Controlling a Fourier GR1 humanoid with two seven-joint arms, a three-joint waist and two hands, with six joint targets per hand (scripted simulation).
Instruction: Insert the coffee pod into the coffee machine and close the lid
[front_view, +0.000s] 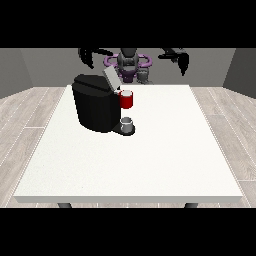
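Both hands were raised above the far edge of the large white table (150, 150).

The black boxy coffee machine (95, 107) stood with its grey lid (111, 77) tilted open, a red thing at the machine (127, 99) above a small grey thing (127, 123), possibly the pod. The hand at the view's left (87, 55) and the hand at the view's right (181, 60) held nothing; whether their fingers were open could not be told.

A wide white counter (165, 160) carries a black coffee machine (95, 107), standing below and toward the camera from the fingers of the hand at the view's left (88, 56). A small grey thing (127, 123) sits on the machine's base.
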